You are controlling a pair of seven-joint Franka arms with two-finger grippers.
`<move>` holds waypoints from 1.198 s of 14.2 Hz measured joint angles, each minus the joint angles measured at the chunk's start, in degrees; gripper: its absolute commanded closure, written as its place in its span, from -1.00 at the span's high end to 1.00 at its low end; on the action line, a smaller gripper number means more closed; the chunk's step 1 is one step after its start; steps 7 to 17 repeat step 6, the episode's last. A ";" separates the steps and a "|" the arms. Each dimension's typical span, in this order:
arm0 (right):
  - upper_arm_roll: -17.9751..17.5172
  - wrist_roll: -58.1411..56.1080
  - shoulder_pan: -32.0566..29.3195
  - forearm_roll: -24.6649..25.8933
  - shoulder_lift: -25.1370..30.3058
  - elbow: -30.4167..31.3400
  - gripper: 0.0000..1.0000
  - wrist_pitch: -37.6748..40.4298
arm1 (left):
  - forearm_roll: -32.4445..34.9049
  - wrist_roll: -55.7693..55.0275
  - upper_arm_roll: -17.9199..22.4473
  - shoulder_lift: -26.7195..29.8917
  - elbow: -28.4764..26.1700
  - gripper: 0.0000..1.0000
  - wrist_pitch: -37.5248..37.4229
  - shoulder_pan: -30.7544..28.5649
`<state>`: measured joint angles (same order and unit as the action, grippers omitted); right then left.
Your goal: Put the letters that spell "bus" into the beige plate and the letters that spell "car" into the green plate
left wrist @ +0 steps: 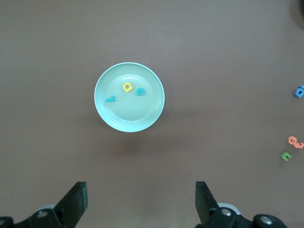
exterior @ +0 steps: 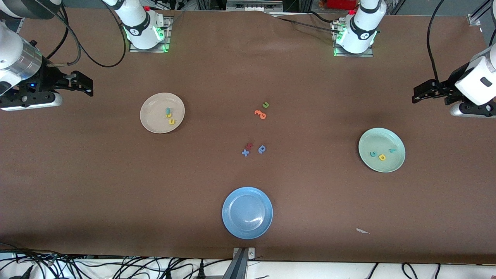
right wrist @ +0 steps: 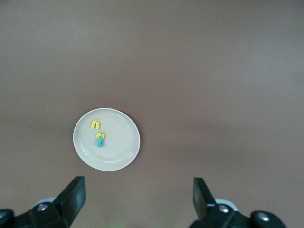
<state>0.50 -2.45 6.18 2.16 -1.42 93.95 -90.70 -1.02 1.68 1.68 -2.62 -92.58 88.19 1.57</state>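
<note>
Three letters (left wrist: 126, 92) fill the green plate (left wrist: 129, 121); front view adds the blue plate (exterior: 232, 226).

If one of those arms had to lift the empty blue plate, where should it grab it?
Probably by the rim. The blue plate lies flat and is far wider than open fingers, so only its raised edge fits between them. Coming down from above, one finger inside the rim and one outside, at the edge farthest from the front camera, looks most workable.

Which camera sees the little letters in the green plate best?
The left wrist view: it looks straight down on the green plate, showing its three letters clearly apart. The front view shows them tinier. The right wrist view misses them.
</note>
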 measured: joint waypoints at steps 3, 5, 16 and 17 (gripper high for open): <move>-0.40 0.00 0.21 -0.87 -0.79 -1.00 1.00 0.26 | 0.00 0.00 0.01 0.00 0.00 1.00 0.00 -0.01; -0.51 0.00 0.33 -1.22 -0.92 -1.07 1.00 0.37 | 0.00 0.00 0.01 0.00 0.00 1.00 0.00 -0.01; -0.51 0.00 0.36 -1.27 -0.94 -1.11 1.00 0.39 | 0.00 0.00 0.01 0.00 0.00 1.00 0.00 -0.01; -0.51 0.00 0.36 -1.27 -0.94 -1.11 1.00 0.39 | 0.00 0.00 0.01 0.00 0.00 1.00 0.00 -0.01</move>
